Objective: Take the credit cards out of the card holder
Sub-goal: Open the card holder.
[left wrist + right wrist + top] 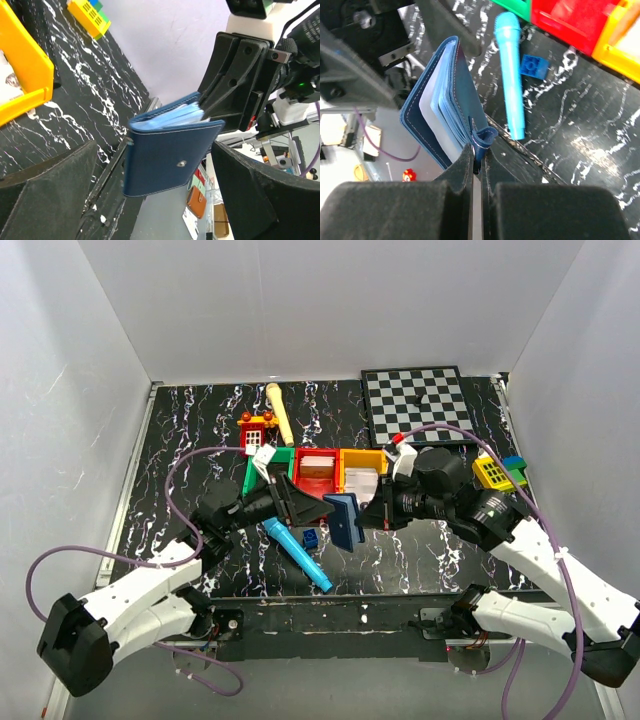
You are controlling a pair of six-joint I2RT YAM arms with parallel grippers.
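Note:
The dark navy card holder (345,520) hangs in the air between the two grippers, above the table's front middle. My right gripper (479,152) is shut on its small navy strap tab; the holder (440,95) fans partly open, showing light blue-grey inner leaves. No separate card stands out among them. My left gripper (155,150) is open, its fingers (55,190) wide on either side of the holder's outer face (170,155) with its snap stud, not touching it. The right gripper's black fingers (225,85) show at the holder's far edge.
Green (262,472), red (315,468) and yellow (362,465) bins stand behind the grippers. A cyan toy microphone (298,552) and a small blue brick (311,537) lie below the holder. A chessboard (415,400), a toy house (257,428) and a yellow-green block (497,472) stand farther off.

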